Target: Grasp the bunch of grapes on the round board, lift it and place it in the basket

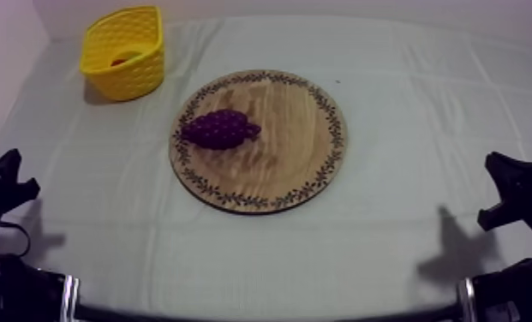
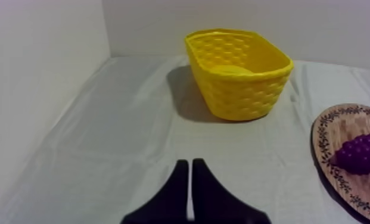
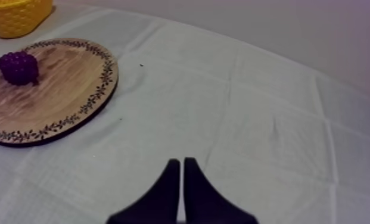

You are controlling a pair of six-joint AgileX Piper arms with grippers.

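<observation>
1. The bunch of grapes lies on the left part of the round wooden board, which sits mid-frame in the top view on the worktop under its pale cloth.
2. The yellow basket stands at the upper left of that frame, apart from the board, with bare cloth between the two.
3. From above, a reddish patch shows inside the basket, too small to tell what it is. The left wrist view, looking at the basket from the side, shows a pale yellow rounded shape in it instead, and I cannot tell what that is either.
4. The left hand has its fingers pressed together into a narrow wedge, holding nothing, over bare cloth facing the basket.
5. The right hand is likewise narrow and empty, over bare cloth well apart from the board. Its view shows the grapes at the board's far side, near the basket.
6. From above, both arms sit low at the lower left and lower right edges.
</observation>
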